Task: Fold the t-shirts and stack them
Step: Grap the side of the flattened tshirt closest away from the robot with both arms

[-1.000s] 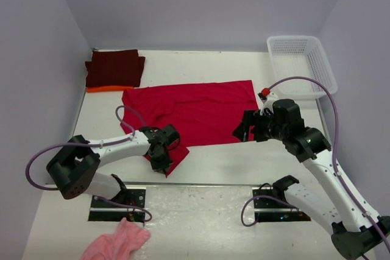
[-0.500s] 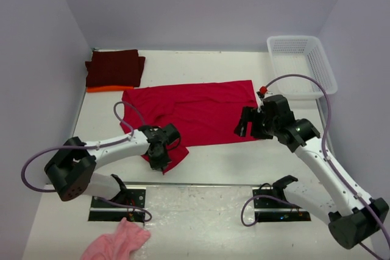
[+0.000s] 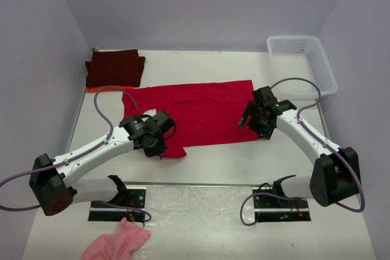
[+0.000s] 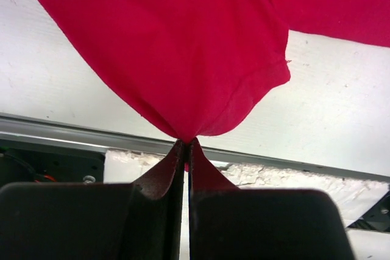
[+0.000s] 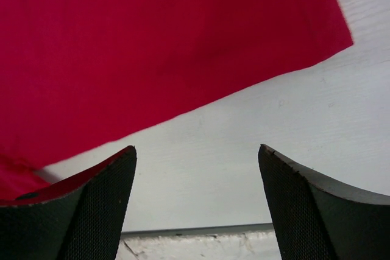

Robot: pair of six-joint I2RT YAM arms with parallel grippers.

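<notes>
The bright red t-shirt lies spread flat across the middle of the table. My left gripper is shut on the shirt's near left corner, and the fabric hangs bunched from the closed fingertips just above the table. My right gripper is open and empty over the shirt's near right corner; in the right wrist view the red edge lies beyond the spread fingers. The dark maroon t-shirt lies folded at the far left on top of the orange t-shirt.
A white mesh basket stands at the far right corner. A small pink fluffy cloth lies off the table's near edge by the left arm's base. Walls close in the left, far and right sides.
My left gripper has moved left and away from the near edge, dragging the shirt's corner with it. My right gripper has moved further out and down to the shirt's near right corner.
</notes>
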